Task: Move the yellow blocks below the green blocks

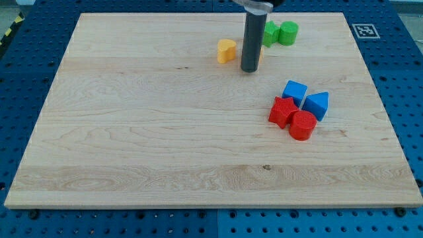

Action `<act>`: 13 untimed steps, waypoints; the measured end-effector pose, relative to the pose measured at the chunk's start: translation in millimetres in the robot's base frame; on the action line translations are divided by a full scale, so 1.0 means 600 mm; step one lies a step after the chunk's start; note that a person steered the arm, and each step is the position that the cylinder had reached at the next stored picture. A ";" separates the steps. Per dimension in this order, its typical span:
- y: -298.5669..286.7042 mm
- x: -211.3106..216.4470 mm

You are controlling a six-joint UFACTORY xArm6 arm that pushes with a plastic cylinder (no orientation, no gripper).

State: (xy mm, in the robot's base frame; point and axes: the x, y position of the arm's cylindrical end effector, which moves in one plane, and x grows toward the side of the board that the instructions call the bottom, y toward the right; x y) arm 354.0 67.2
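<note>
The arm carries no pincer, so no spread or pinching state applies; it ends in a dark rod, and my tip (250,69) rests on the wooden surface (132,132) near the view's top.

Yellow blocks: one is clearly visible, a heart-shaped yellow block (226,51) just to the view's left of my tip. A sliver of yellow (261,54) shows at the rod's right edge; its shape cannot be determined.

Green blocks: two, side by side at the view's top, right of the rod. The left green block (269,33) is partly hidden; the green cylinder (288,32) touches it.

Blue blocks: two, a blue cube (295,91) and a blue wedge-like block (317,104).

Red blocks: two, a red star-shaped block (283,111) and a red cylinder (303,125), clustered with the blue ones.
</note>
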 end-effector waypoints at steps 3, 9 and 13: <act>0.005 -0.036; -0.134 -0.082; -0.069 0.004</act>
State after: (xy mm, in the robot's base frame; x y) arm 356.2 25.8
